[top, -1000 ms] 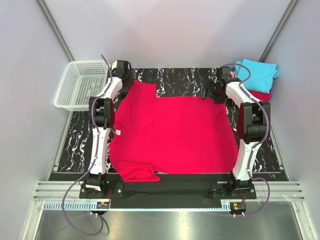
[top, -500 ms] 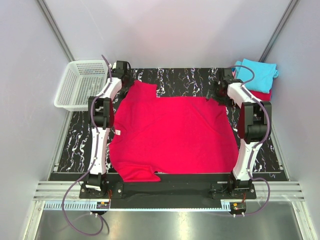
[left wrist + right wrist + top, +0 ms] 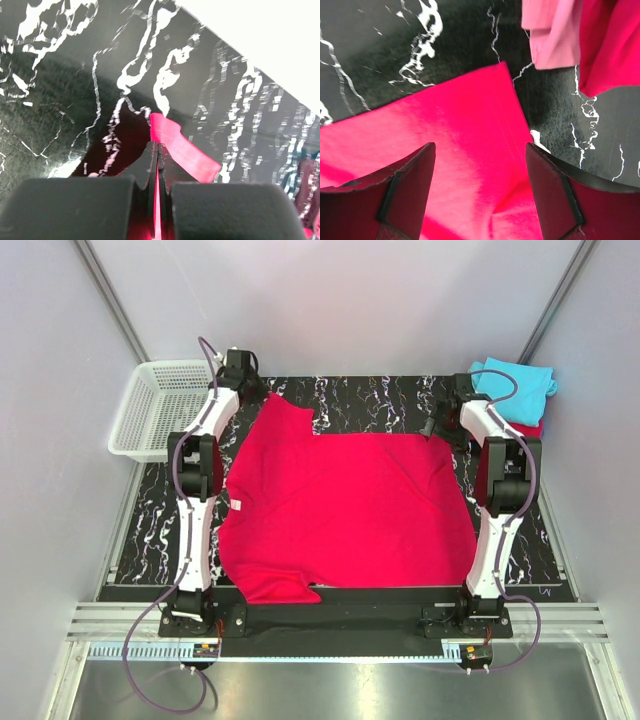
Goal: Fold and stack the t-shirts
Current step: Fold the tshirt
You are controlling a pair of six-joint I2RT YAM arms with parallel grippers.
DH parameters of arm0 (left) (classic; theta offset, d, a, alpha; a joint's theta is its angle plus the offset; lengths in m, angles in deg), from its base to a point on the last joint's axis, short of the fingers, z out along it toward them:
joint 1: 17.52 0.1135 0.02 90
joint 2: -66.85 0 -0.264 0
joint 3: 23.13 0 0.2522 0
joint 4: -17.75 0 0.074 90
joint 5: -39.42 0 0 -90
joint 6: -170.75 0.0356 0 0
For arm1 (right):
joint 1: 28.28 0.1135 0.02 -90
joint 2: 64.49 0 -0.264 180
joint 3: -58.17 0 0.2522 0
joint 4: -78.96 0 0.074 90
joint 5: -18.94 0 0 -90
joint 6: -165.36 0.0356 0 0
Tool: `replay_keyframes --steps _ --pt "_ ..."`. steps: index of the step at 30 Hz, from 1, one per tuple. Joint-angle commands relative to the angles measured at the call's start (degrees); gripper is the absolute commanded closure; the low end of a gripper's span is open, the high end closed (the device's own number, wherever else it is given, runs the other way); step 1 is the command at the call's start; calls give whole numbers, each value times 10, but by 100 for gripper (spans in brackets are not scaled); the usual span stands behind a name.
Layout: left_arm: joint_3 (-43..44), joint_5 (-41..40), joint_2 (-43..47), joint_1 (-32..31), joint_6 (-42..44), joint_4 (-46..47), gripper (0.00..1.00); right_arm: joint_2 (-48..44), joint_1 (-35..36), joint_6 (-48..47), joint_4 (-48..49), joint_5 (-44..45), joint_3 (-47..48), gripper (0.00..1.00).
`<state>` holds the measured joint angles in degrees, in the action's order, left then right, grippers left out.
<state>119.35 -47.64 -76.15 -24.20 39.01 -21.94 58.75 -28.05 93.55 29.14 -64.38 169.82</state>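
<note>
Marbled black surface (image 3: 360, 400) carries the red shirt (image 3: 340, 510) spread flat, the folded stack (image 3: 515, 385) just beyond its far right corner. Left tool (image 3: 156, 150) is pinched shut on the shirt's far left edge; right tool (image 3: 480, 150) gapes wide above the far right corner, gripping nothing. Lifting one-sided now would likely drag the shirt askew.

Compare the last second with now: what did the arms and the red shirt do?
The left gripper closed on the far-left edge of the crimson shirt, and its arm moved slightly farther out. The right gripper shifted right and is open above the far-right corner. The shirt's body, the folded stack and the basket stayed put.
</note>
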Motion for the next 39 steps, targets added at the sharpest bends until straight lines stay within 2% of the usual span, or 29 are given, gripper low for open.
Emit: replay_keyframes --steps 1,2,3,5,13,29,36,39 --pt "-9 14 58 2 14 33 100 8 3 -11 -13 22 20 20" --pt "-15 13 61 2 15 33 100 9 3 -12 -14 25 20 18" --pt "-16 12 68 2 16 34 100 9 2 -11 -13 34 20 9" --pt "-26 11 76 2 19 33 100 16 2 -17 -12 36 28 7" --pt "-60 7 112 2 30 36 100 73 1 -31 -22 36 90 16" --pt "-91 1 135 2 38 37 100 112 -26 -29 -24 86 158 22" --pt "-102 0 141 2 39 37 100 122 -28 -32 -11 38 165 22" --pt "-104 -4 145 2 42 37 100 136 -30 -26 -11 9 171 27"
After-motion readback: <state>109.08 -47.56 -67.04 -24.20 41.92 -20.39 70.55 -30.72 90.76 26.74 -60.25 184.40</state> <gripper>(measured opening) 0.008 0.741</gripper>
